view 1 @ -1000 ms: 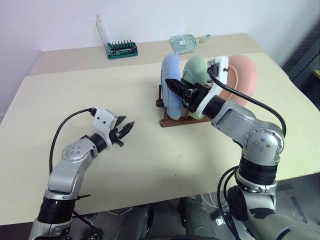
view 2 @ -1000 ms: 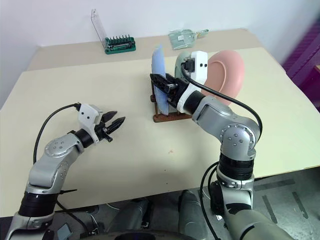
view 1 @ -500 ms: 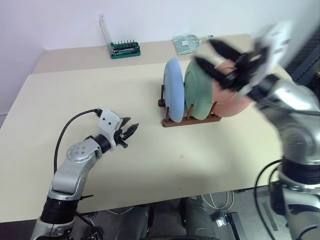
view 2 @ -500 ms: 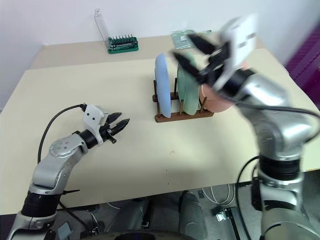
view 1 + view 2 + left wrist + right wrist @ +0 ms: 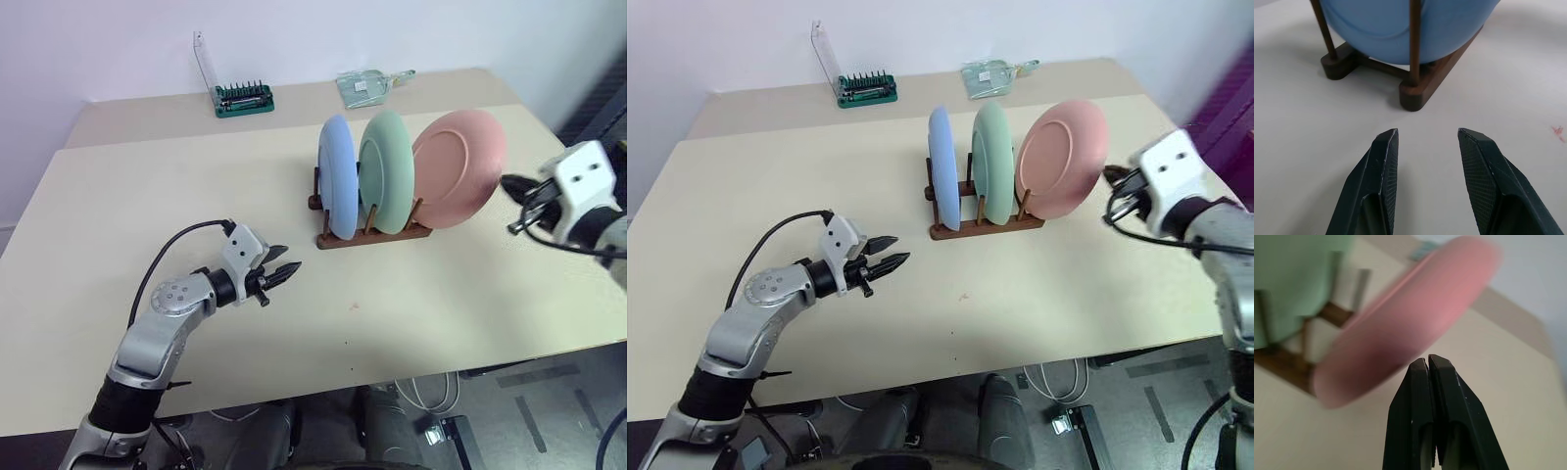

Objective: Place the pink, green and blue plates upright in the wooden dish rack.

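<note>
The wooden dish rack (image 5: 373, 238) stands at mid-table with three plates upright in it: the blue plate (image 5: 338, 178) on the left, the green plate (image 5: 385, 172) in the middle, the pink plate (image 5: 458, 168) on the right, leaning a little outward. My right gripper (image 5: 1428, 363) is shut and empty, hovering just right of the pink plate's rim (image 5: 1400, 328), its fingertips touching it. My left gripper (image 5: 278, 273) is open with nothing between its fingers, low over the table left of the rack, pointing at the blue plate (image 5: 1400, 29) and the rack's rail (image 5: 1420, 90).
A green tool holder with a clear lid (image 5: 241, 96) and a clear plastic item (image 5: 365, 86) lie at the table's far side. The table's right edge (image 5: 578, 166) runs close to my right gripper. Bare tabletop lies in front of the rack.
My right gripper has moved to the right and gone from open to shut. The left gripper has shifted right, toward the rack. All three plates stay in the rack.
</note>
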{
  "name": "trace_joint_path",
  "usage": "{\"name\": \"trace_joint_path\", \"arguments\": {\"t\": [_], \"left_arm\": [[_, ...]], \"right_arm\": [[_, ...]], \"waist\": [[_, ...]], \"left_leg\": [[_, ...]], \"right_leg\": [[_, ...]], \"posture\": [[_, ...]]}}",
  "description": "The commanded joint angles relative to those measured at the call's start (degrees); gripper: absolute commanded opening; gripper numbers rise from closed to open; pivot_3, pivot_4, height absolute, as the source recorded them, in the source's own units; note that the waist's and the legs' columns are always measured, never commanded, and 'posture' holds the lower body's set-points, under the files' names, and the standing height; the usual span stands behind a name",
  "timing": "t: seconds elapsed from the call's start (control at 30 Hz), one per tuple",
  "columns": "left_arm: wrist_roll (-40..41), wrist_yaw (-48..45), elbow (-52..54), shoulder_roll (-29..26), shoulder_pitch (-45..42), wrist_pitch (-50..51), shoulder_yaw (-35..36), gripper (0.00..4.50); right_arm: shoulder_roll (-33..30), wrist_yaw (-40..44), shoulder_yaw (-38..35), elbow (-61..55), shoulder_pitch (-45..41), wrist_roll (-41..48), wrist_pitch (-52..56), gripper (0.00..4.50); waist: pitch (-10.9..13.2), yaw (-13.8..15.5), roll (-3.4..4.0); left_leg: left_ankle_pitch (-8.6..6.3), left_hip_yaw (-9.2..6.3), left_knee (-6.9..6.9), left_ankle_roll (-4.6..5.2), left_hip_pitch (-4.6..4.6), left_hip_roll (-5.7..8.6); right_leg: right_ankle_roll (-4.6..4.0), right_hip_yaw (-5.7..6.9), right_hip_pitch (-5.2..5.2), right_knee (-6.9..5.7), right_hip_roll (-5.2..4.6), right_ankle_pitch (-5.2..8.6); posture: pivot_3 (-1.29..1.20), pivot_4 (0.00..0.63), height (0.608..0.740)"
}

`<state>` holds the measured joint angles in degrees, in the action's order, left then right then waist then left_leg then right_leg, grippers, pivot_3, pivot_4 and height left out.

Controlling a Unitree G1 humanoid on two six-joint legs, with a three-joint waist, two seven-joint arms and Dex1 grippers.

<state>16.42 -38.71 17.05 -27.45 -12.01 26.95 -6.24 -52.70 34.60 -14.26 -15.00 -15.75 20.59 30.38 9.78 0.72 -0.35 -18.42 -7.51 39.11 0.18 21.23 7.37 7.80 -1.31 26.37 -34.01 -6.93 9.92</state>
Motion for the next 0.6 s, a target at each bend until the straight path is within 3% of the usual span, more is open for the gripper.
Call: {"name": "trace_joint_path", "arguments": {"t": [0.03,0.27,0.47,0.6], "left_arm": [[0.2,0.1,1.8,-0.5,0.2,-0.8,1.2,1.96],[0.0,1.0,3.0,-0.3,1.6,-0.5,1.2,1.96],[-4.3,8.3,-5.6,0.1,1.5,-4.8,6.7,1.96],[-5.0,10.3,-12.5,-1.3,2.7,-9.0,12.4,1.96]], "right_arm": [[0.8,1.0,-1.6,-3.4,-3.9,2.7,0.2,0.04],[-0.5,-0.8,-3.5,0.2,-2.7,-1.3,0.5,0.04],[1.1,2.5,-11.4,5.4,12.3,-2.4,-4.4,0.04],[5.3,2.6,-14.5,6.5,16.1,0.0,-7.0,0.04]], "waist": [[0.0,0.1,0.01],[0.0,0.2,-0.03],[0.0,1.1,0.00],[-0.1,0.5,0.09]], "left_leg": [[0.00,0.00,0.01,0.00,0.01,0.00],[0.00,-0.07,0.02,0.00,0.02,0.02],[0.00,-0.08,-0.01,0.00,0.00,0.02],[0.01,0.05,-0.03,-0.03,-0.12,-0.03]], "right_leg": [[0.00,-0.01,0.01,0.00,0.00,0.00],[-0.01,0.01,-0.01,0.02,0.00,0.00],[-0.01,0.01,-0.03,0.03,0.00,0.00],[-0.05,-0.07,-0.03,-0.02,0.05,-0.03]], "posture": [[0.00,0.150,0.738],[0.00,0.150,0.738],[0.00,0.150,0.738],[0.00,0.150,0.738]]}}
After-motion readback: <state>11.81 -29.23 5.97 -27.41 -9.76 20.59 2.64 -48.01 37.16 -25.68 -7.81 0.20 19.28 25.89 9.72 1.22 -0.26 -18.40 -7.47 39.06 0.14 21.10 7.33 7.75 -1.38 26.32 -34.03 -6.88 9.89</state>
